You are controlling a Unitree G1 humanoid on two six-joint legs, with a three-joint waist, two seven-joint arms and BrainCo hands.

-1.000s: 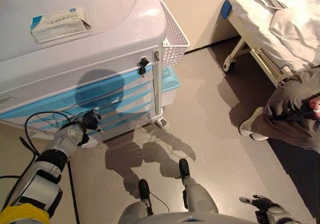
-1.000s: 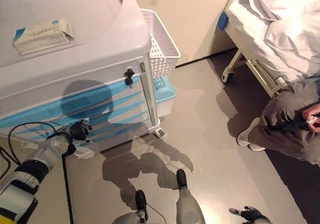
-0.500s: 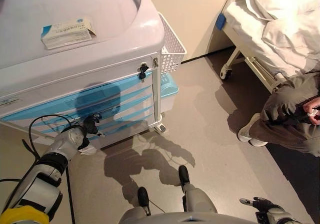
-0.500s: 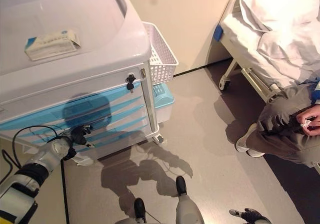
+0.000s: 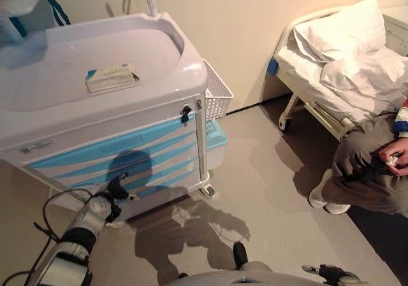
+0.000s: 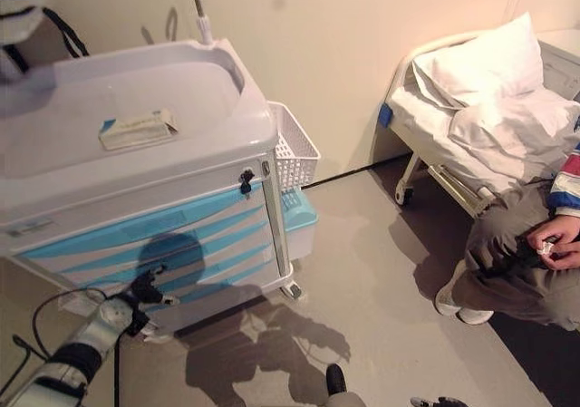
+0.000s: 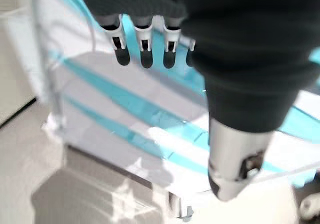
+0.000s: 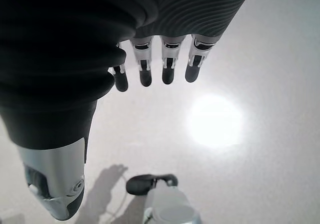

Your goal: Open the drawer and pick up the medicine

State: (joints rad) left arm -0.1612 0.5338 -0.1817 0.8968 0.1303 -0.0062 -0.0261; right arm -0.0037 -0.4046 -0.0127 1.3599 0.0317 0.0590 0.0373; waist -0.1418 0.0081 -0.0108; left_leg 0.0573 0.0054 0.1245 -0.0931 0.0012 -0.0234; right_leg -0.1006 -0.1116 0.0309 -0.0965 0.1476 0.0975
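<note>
A white and blue medicine box [image 5: 111, 78] lies on top of the white cart [image 5: 76, 130]. The cart's blue-striped drawers [image 5: 137, 155] all stand closed, with a black key [image 5: 185, 113] in the lock at the upper right. My left hand [image 5: 116, 190] hovers low in front of the bottom drawers, open and holding nothing; its straight fingers [image 7: 145, 54] point at the drawer fronts without touching them. My right hand [image 5: 331, 274] hangs open over the bare floor at the lower right, far from the cart.
A white wire basket [image 5: 217, 92] hangs on the cart's right side above a light blue bin [image 5: 215, 133]. A hospital bed [image 5: 331, 63] with pillows stands at the right. A seated person [image 5: 373, 171] is by the bed. Grey floor lies between.
The camera has tilted up and back, so more of the wall, cart top and bed shows. My left hand stays by the lowest drawers; the drawers remain closed.
</note>
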